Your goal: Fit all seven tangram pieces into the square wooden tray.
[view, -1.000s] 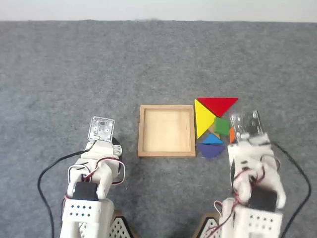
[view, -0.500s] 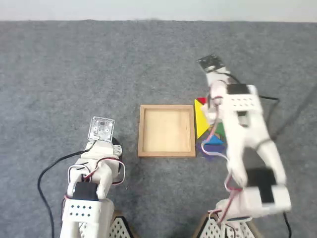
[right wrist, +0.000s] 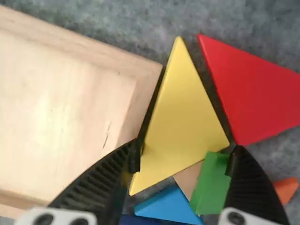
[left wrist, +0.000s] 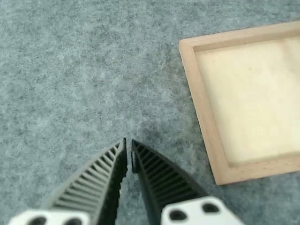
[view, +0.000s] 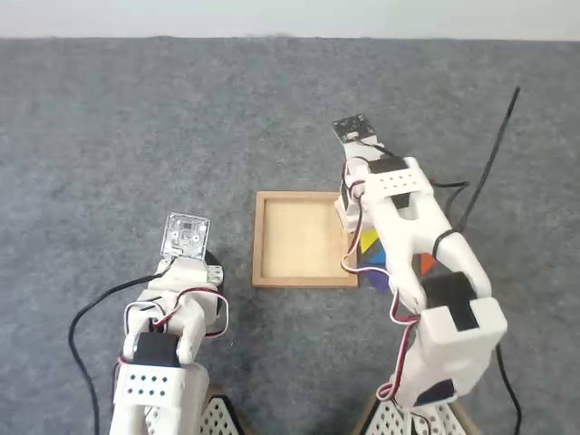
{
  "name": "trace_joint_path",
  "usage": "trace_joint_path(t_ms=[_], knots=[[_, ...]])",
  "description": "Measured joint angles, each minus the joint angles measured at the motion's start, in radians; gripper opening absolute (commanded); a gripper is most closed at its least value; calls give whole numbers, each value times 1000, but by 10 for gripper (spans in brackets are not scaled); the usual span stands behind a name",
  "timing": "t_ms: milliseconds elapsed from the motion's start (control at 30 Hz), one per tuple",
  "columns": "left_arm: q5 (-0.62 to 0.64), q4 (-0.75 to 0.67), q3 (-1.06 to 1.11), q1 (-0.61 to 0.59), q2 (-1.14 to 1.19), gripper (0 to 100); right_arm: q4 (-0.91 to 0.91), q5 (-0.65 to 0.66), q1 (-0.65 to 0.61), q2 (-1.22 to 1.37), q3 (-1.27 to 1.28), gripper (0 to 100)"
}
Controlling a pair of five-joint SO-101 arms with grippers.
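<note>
1. The large yellow triangle (right wrist: pixel 180 112) lies flat on the grey mat (view: pixel 136 118). One edge runs just beside the rim of the square wooden tray (right wrist: pixel 84 51), on the right arm's side. No piece is seated in the tray yet.
2. The red triangle (right wrist: pixel 248 98) sits against the yellow one's other long edge. The green square (right wrist: pixel 211 185) and blue triangle (right wrist: pixel 161 206) crowd its lower corner, and an orange piece (right wrist: pixel 286 187) lies just beyond them.
3. The right gripper (right wrist: pixel 183 159) is low over the cluster with its jaws spread, straddling the yellow triangle. One tip stands in the gap by the tray rim, the other over the green square's corner. I cannot confirm from this angle whether either tip is touching wood.
4. The left gripper (left wrist: pixel 129 143) has its jaws together on nothing. It hangs over the mat near a tray corner, well clear of the pieces.
5. Procedure for the step in hand, as I judge it:
   - Seat both tips on the yellow edges only.
   - Shift off the green square first, or closing will drag it.
   - Close gently, lift clear of the rim, then carry the piece over the tray.
</note>
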Motion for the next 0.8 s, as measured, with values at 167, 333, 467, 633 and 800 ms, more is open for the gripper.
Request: trace_joint_path(t_ms=[167, 333, 467, 633, 800], knots=[[0, 0, 0, 0, 0, 15, -2, -34, -3, 23, -21, 301], [0, 0, 0, 0, 0, 15, -2, -43, -3, 31, -21, 301], [0, 0, 0, 0, 0, 15, -8, -72, 25, 61, -31, 301], [0, 0, 0, 0, 0, 15, -2, -84, 94, 84, -31, 301], [0, 0, 0, 0, 0, 15, 8, -84, 143, 84, -32, 300]])
